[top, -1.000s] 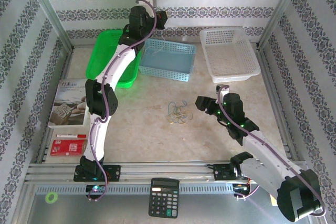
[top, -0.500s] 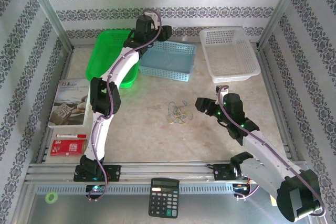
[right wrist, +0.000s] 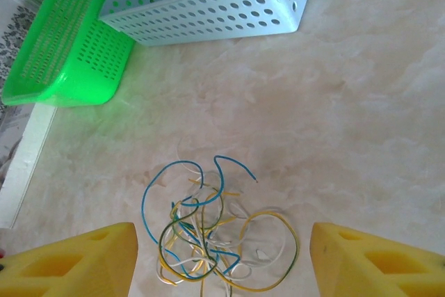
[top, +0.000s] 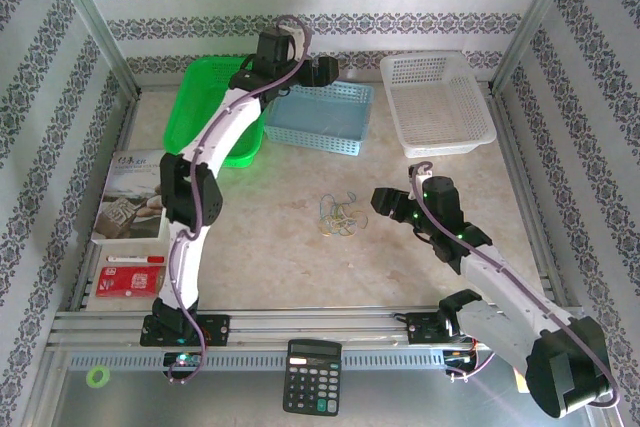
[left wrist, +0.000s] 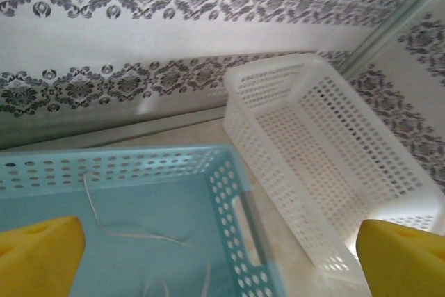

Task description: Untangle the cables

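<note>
At the far side of the worktop [top: 280, 257], the left end effector [left wrist: 222, 255] is held over the blue basket [top: 322, 113], spread wide. What may be a pale wire [left wrist: 139, 236] is seen inside the basket. The right end effector [top: 384, 201], likewise spread, is poised far nearer the cables [top: 340, 215]. These are heaped mid-worktop just to its left, dead ahead of its gap, with no clear long axis.

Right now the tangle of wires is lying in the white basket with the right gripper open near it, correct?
No. The tangle of wires lies on the bare table, not in the white basket, as the right wrist view shows. The right gripper is open near it.
</note>
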### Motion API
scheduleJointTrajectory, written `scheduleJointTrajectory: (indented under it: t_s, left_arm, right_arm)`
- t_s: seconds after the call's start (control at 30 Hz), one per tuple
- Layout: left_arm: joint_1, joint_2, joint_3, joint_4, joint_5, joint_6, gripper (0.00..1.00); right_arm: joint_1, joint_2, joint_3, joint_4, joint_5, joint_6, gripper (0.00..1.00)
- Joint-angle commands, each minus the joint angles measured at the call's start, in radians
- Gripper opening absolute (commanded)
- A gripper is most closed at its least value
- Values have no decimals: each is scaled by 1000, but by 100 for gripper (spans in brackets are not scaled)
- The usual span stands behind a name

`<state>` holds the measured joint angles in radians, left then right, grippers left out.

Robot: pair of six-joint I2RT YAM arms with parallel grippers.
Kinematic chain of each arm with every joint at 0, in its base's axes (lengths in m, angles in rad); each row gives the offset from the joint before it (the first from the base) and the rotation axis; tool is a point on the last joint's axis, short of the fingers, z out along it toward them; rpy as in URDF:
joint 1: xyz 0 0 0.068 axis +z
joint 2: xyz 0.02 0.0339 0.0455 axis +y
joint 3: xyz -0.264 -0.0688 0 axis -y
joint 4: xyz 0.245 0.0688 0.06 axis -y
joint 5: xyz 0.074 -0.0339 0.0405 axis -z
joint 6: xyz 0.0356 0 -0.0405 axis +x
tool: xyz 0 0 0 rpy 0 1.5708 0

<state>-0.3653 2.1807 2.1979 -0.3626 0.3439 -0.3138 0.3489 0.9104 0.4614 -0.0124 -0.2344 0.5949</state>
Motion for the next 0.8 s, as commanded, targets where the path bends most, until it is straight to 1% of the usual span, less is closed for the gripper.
scheduleJointTrajectory:
  t_s: [0.0,0.13,0.23,0.37,0.5,0.6,0.63,0.7,0.77]
  left_arm:
    - [-20,-172,-146,4,28,2,100]
    - [-25,-356,-438,102,42,-68,100]
    - [-26,-490,-674,190,47,-150,100]
    - [-28,-645,-948,278,60,-272,100]
    - [-37,-771,-1172,377,60,-382,100]
    - [-42,-837,-1275,431,53,-443,100]
    - [-43,-852,-1293,443,53,-451,100]
    - [-44,-872,-1309,441,52,-456,100]
    - [-44,-878,-1300,417,51,-445,100]
  right_arm:
    - [-3,9,16,4,-20,-12,66]
    - [10,28,14,8,-42,-12,65]
    - [33,53,23,8,-56,-19,63]
    - [94,100,43,-6,-68,-51,60]
    - [172,169,70,-30,-39,-96,56]
    - [208,223,82,-40,-7,-118,49]
    - [218,238,82,-39,2,-121,45]
    - [235,267,82,-41,16,-128,38]
    - [251,289,81,-44,29,-133,35]
